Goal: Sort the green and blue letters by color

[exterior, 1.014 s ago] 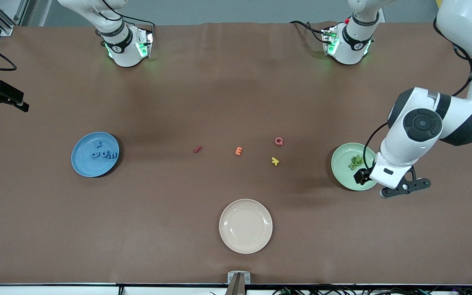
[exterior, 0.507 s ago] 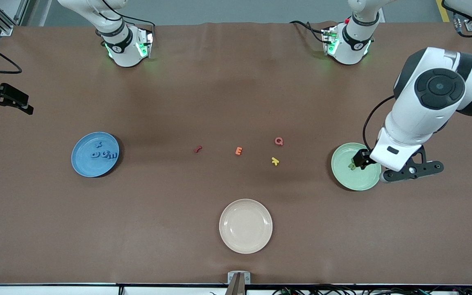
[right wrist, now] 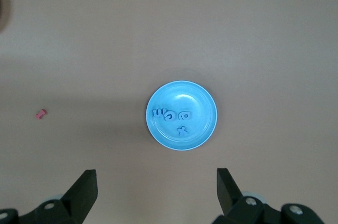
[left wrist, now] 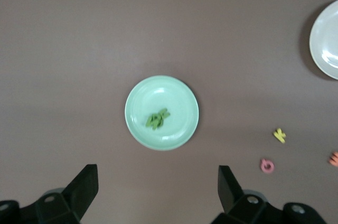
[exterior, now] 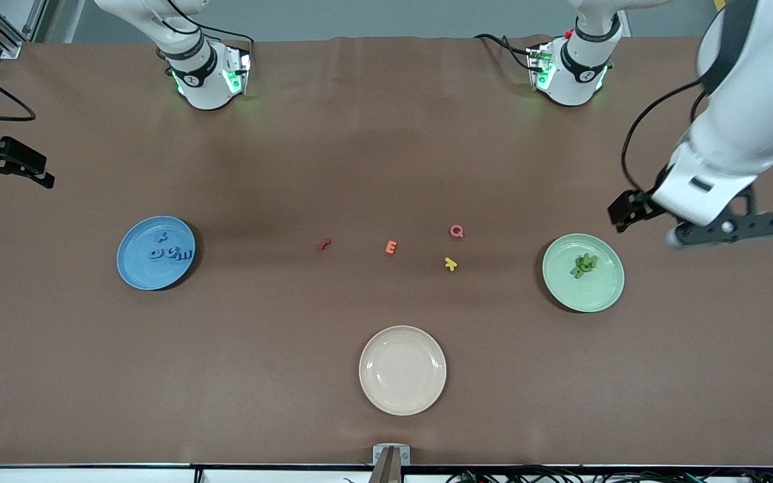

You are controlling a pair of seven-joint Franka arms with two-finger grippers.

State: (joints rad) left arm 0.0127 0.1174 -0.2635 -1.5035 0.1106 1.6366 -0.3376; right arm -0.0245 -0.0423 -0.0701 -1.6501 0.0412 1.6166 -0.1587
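Several blue letters (exterior: pixel 170 252) lie on the blue plate (exterior: pixel 133 274) toward the right arm's end of the table. The right wrist view looks down on these blue letters (right wrist: pixel 171 116) and their plate (right wrist: pixel 203 134). Green letters (exterior: pixel 584 265) sit in a small heap on the green plate (exterior: pixel 594 298); the left wrist view shows that heap (left wrist: pixel 157 119) and plate (left wrist: pixel 182 131). My left gripper (exterior: pixel 722 228) hangs high in the air beside the green plate, open and empty (left wrist: pixel 158 179). My right gripper (exterior: pixel 7 164) waits high up, open and empty (right wrist: pixel 156 182).
Mid-table lie a red letter (exterior: pixel 323 244), an orange E (exterior: pixel 391 247), a pink Q (exterior: pixel 456 231) and a yellow letter (exterior: pixel 451 264). A beige plate (exterior: pixel 402 370) with nothing on it stands nearer the front camera. Both arm bases stand along the table's back edge.
My left arm has lifted away from over the green plate, up and toward its own end of the table, uncovering the green letters. The right gripper barely shifted.
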